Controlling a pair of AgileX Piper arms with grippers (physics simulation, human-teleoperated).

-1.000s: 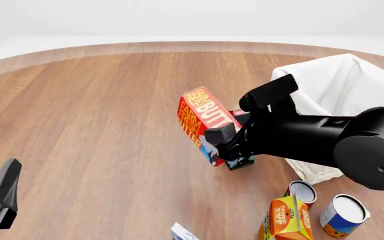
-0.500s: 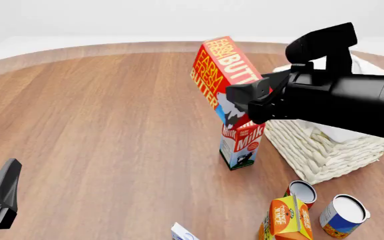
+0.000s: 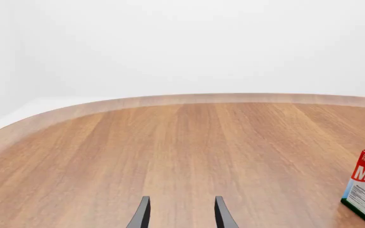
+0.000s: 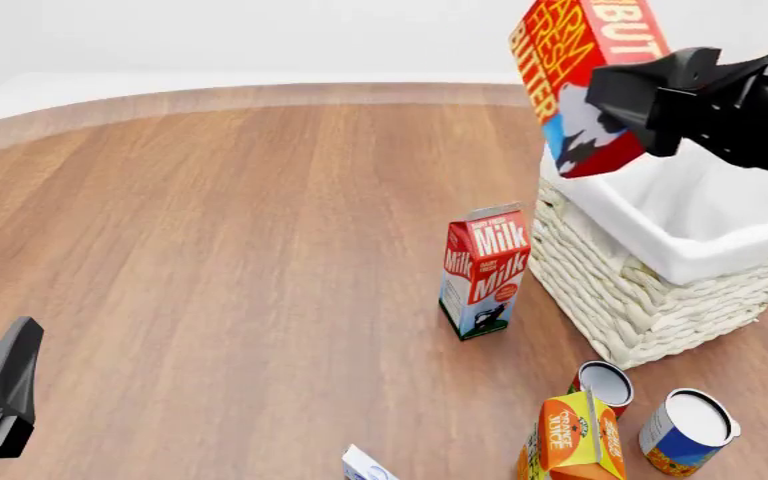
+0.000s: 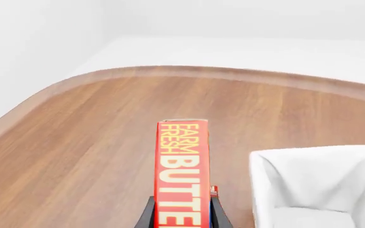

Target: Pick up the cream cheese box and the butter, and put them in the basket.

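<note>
The right gripper (image 4: 624, 110) pinches the butter (image 4: 582, 80) aloft over the basket (image 4: 651, 290) rim at 2 o'clock, not yet released. The cream cheese box (image 4: 365, 466) waits on the surface at 6 o'clock; the left gripper (image 3: 180, 213) is spread, idle

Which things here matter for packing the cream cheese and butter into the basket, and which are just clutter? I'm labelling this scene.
Belonging to the job:
butter, held aloft by the right gripper
basket
cream cheese box, only a corner showing at the picture's bottom edge

Lying about:
milk carton
orange juice carton
two open cans
</note>
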